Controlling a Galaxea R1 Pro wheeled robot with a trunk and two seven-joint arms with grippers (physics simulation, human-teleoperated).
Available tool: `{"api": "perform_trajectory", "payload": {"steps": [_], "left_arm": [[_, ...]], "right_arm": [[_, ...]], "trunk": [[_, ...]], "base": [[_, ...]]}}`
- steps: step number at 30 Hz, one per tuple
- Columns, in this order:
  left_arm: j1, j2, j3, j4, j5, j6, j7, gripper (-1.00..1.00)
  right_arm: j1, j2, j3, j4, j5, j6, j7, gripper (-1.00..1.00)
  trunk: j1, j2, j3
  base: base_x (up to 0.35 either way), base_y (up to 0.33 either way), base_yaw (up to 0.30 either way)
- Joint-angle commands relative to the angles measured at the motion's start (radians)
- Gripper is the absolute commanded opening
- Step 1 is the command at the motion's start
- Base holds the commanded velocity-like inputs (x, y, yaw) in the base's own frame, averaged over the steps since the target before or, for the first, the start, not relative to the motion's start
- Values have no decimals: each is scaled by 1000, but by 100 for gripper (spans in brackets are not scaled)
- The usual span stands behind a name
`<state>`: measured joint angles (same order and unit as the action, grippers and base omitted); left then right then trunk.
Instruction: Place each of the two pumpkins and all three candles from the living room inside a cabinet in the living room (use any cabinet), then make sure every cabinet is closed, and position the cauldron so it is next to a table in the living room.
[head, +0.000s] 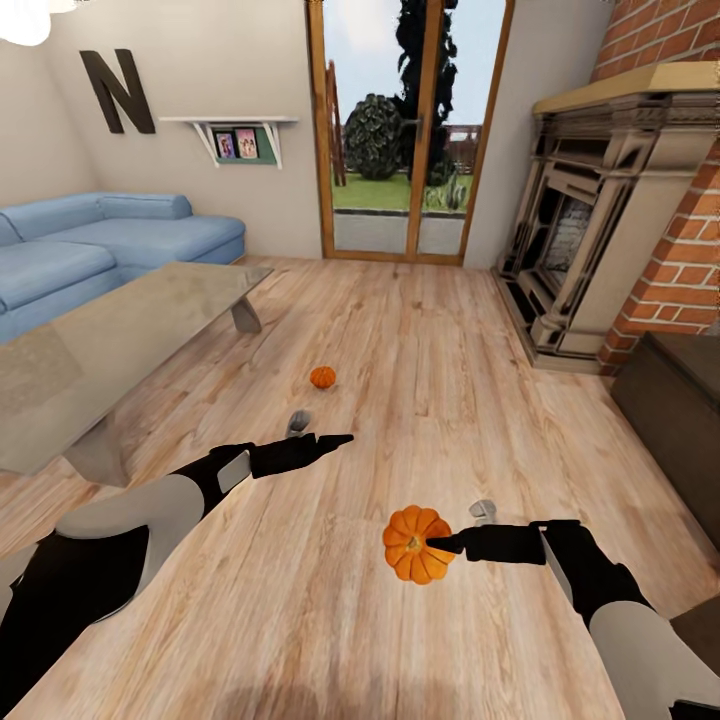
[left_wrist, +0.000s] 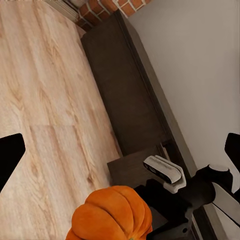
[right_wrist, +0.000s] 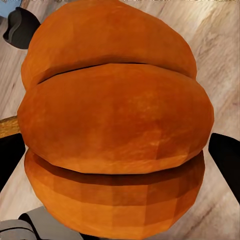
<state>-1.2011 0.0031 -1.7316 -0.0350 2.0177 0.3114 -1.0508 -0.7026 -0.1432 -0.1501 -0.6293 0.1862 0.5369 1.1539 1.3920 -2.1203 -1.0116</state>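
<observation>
Right now the right hand (head: 447, 544) grips a pumpkin (head: 414, 544); left hand (head: 335, 441) open.

One pumpkin (head: 417, 544) sits in the right tool (head: 440, 545), another (head: 322, 377) lies ahead on the floor (head: 400, 340), right of the table (head: 110, 340).

The light wood plank floor (head: 400, 330) carried a small orange ribbed pumpkin (head: 322, 377) lying near the glossy grey glass-topped coffee table (head: 110, 345), which also stood on it.

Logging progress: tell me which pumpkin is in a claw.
The nearer, larger-looking pumpkin, at the right claw. The other pumpkin sits alone on the floor by the table.
</observation>
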Motion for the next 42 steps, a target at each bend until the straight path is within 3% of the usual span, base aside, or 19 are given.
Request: {"api": "perform_trajectory", "payload": {"steps": [1, 25, 42], "left_arm": [[0, 0, 0, 0, 0, 0, 0, 100], [0, -1, -1, 0, 1, 0, 0, 100], [0, -2, -2, 0, 0, 0, 0, 100]], "right_arm": [[0, 0, 0, 0, -1, 0, 0, -100], [0, 0, 1, 0, 3, 0, -1, -100], [0, 13, 1, 0, 9, 0, -7, -100]], "trunk": [[0, 0, 1], [0, 0, 39], [0, 0, 66]], "base": [[0, 0, -76], [0, 0, -87], [0, 0, 65]]}}
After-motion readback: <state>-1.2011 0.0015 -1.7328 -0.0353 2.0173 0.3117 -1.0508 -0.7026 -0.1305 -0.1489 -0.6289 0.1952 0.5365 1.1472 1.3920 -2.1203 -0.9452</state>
